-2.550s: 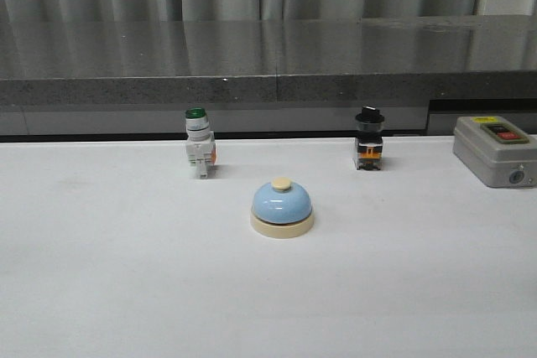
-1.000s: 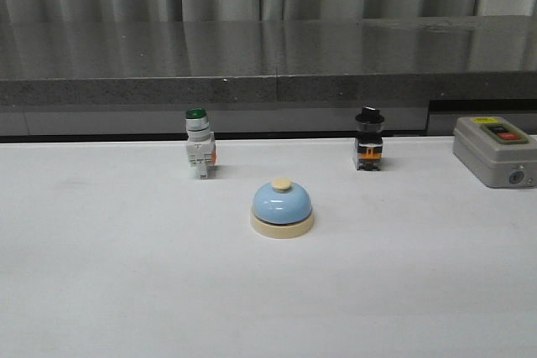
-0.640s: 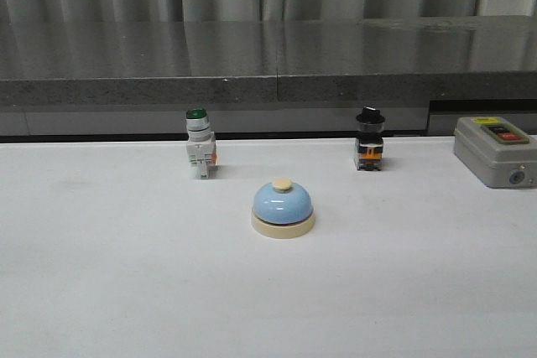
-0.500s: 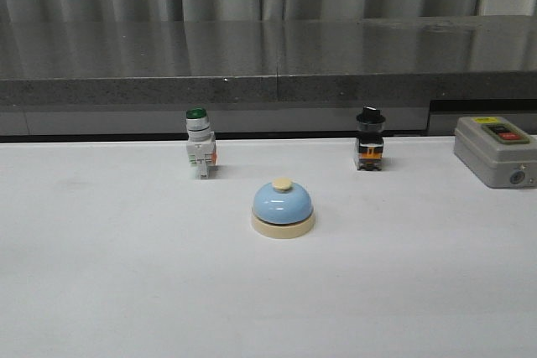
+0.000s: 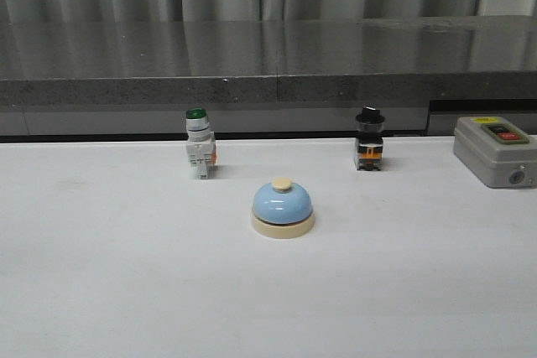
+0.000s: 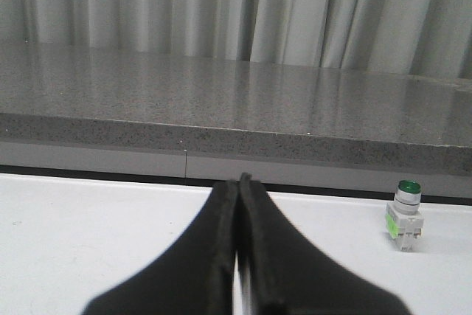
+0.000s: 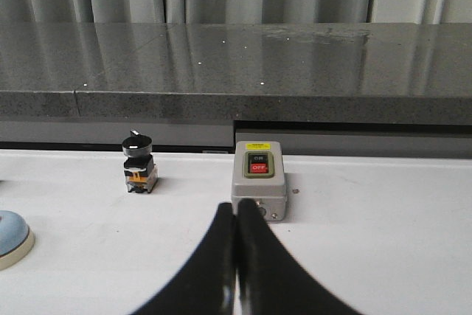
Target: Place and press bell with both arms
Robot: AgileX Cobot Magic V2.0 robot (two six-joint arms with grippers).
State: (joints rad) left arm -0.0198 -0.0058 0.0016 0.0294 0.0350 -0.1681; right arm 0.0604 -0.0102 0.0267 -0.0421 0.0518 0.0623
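Front view: neither arm in frame; white table with four items on it.
Left gripper: left wrist view, fingers pressed together, nothing between them, tips pointing toward the grey counter at the back, held over the table.
Right gripper: right wrist view, fingers likewise closed flat against each other, empty, aimed at the grey control box.
Bell: upright near table centre in front view, light-blue dome on cream base, cream knob on top, touched by nothing.
Bell vs right gripper: only the bell's edge shows in right wrist view, off to the robot's left of the fingers, well apart.
Bell vs left gripper: not visible in left wrist view.
Green-capped switch: behind the bell, to its left; also in left wrist view.
Black-knobbed switch: behind the bell, to its right; also in right wrist view.
Control box: far right table edge, red and black buttons on top.
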